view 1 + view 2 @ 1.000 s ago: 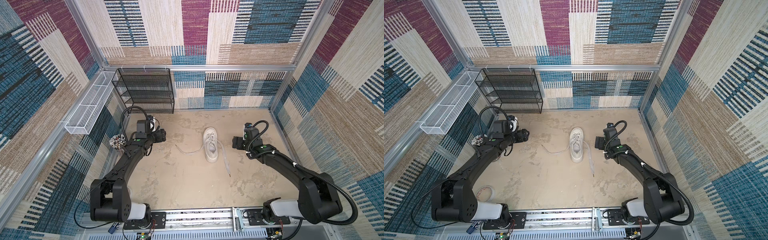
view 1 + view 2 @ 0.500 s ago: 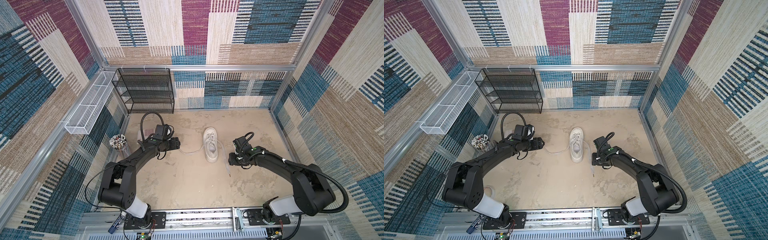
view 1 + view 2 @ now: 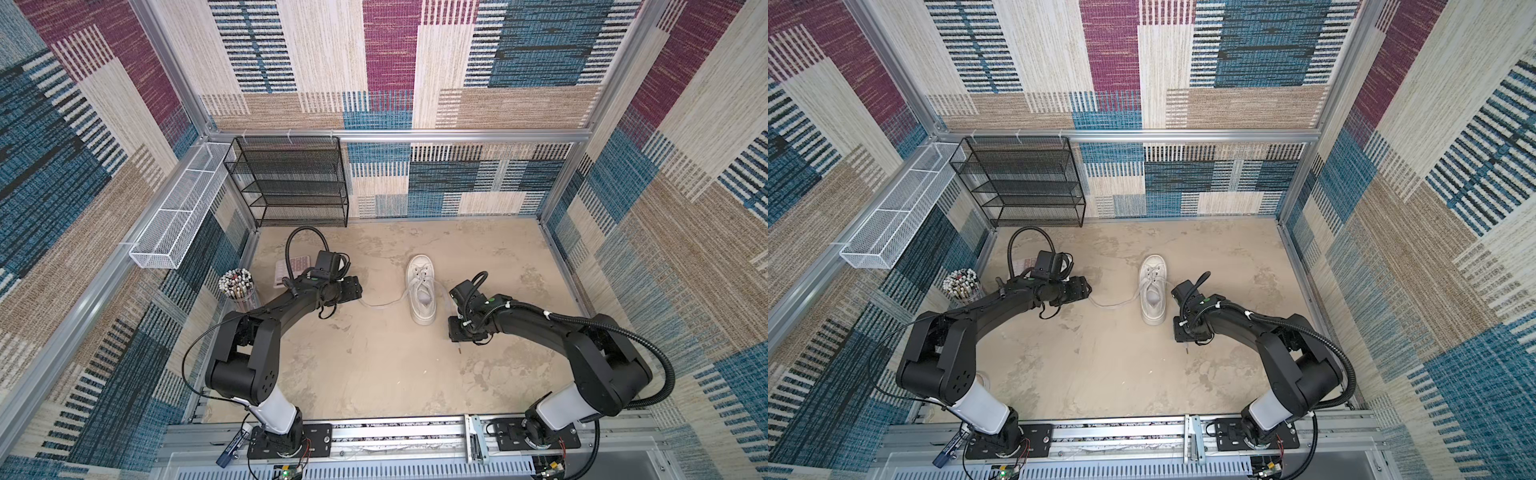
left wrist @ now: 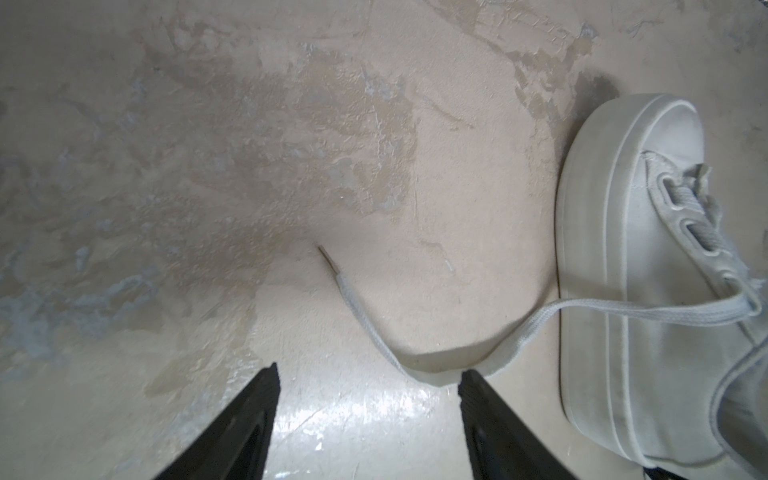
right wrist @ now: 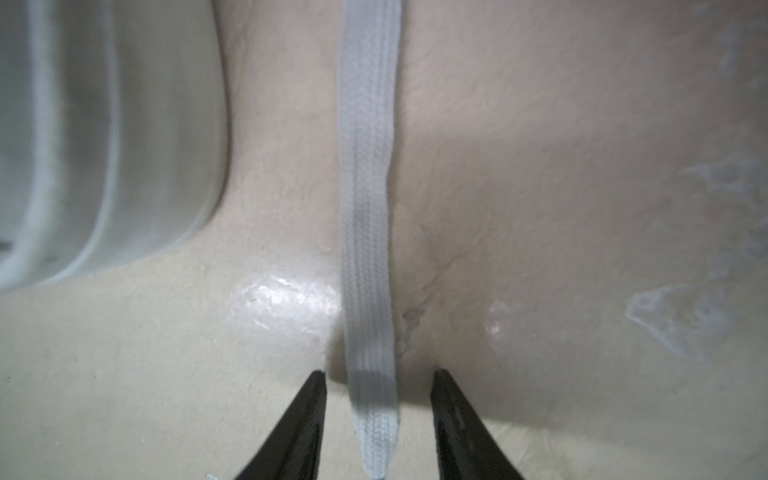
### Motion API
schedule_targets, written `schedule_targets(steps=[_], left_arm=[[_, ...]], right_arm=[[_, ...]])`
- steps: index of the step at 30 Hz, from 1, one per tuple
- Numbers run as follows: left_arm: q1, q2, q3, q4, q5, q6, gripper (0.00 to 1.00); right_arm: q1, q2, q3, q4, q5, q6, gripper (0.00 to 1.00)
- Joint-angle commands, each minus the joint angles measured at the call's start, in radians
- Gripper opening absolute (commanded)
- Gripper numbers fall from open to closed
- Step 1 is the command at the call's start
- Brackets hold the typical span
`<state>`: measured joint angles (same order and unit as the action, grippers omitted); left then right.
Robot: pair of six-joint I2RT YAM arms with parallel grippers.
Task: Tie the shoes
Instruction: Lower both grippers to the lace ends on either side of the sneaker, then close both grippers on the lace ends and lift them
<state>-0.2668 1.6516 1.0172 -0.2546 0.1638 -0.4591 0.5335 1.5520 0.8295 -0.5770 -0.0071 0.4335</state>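
Note:
The white shoe [image 3: 422,291] [image 3: 1152,291] stands mid-floor, toe towards the back wall, laces untied. One lace [image 3: 380,303] [image 4: 370,328] trails left across the floor in a curve. Its bend lies just ahead of my left gripper [image 3: 357,289] [image 4: 368,372], which is open and empty. The other lace [image 5: 370,208] runs down past the heel and sole [image 5: 104,145]. My right gripper [image 3: 455,334] [image 5: 378,374] points down over it, low to the floor. The lace lies between its fingers [image 5: 307,419], with a gap on each side.
A black mesh rack [image 3: 291,183] stands at the back left, with a white wire basket [image 3: 178,216] on the left wall. A cup of pens [image 3: 236,284] and a pink-keyed pad [image 3: 297,264] sit behind the left arm. The metal rail [image 3: 395,432] edges the front.
The left arm swung in from the left wall to the loose lace. The right gripper moved forward beside the heel, came down over the other lace, and its jaws narrowed.

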Motion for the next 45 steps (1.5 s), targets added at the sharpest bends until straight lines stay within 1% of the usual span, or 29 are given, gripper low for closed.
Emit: schedule_targets(steps=[1,2,5,9,10,14,18,24,26,28,29,32,35,39,45], left_arm=[[-0.002,0.013,0.012,0.018,0.009,-0.026,0.71],[-0.003,0.017,0.012,0.018,0.009,-0.028,0.71],[-0.006,0.029,0.015,0.018,0.0,-0.03,0.7],[-0.011,0.055,0.024,0.018,0.003,-0.035,0.69],[-0.014,0.064,0.027,0.018,0.001,-0.038,0.69],[-0.032,0.098,0.047,0.018,-0.016,-0.036,0.67],[-0.05,0.143,0.069,0.018,-0.034,-0.032,0.62],[-0.077,0.195,0.101,0.002,-0.073,-0.018,0.56],[-0.092,0.213,0.118,-0.014,-0.094,-0.004,0.53],[-0.107,0.229,0.133,-0.026,-0.118,0.009,0.4],[-0.114,0.236,0.141,-0.034,-0.13,0.013,0.37],[-0.125,0.253,0.158,-0.05,-0.149,0.023,0.22],[-0.127,0.251,0.163,-0.059,-0.158,0.041,0.01],[-0.127,0.218,0.169,-0.069,-0.167,0.059,0.0],[-0.127,0.147,0.172,-0.069,-0.176,0.077,0.0]], right_arm=[[0.011,0.024,0.012,-0.02,0.021,0.02,0.4],[0.013,0.029,0.012,-0.02,0.024,0.021,0.39],[0.021,0.049,0.015,-0.024,0.035,0.025,0.32],[0.028,0.063,0.025,-0.048,0.077,0.033,0.21],[0.029,0.062,0.028,-0.053,0.091,0.033,0.17],[0.029,0.037,0.035,-0.048,0.12,0.032,0.05],[0.029,-0.016,0.037,-0.031,0.151,0.033,0.01],[0.028,-0.106,0.036,-0.028,0.226,0.027,0.0],[0.028,-0.134,0.039,-0.024,0.238,0.021,0.0],[0.028,-0.155,0.045,-0.021,0.235,0.016,0.0],[0.026,-0.167,0.05,-0.023,0.235,0.016,0.0],[0.026,-0.196,0.076,-0.03,0.234,0.005,0.0],[0.021,-0.224,0.107,-0.033,0.233,-0.001,0.0],[0.002,-0.248,0.133,-0.037,0.24,-0.007,0.0],[-0.032,-0.229,0.211,-0.048,0.273,-0.069,0.0]])
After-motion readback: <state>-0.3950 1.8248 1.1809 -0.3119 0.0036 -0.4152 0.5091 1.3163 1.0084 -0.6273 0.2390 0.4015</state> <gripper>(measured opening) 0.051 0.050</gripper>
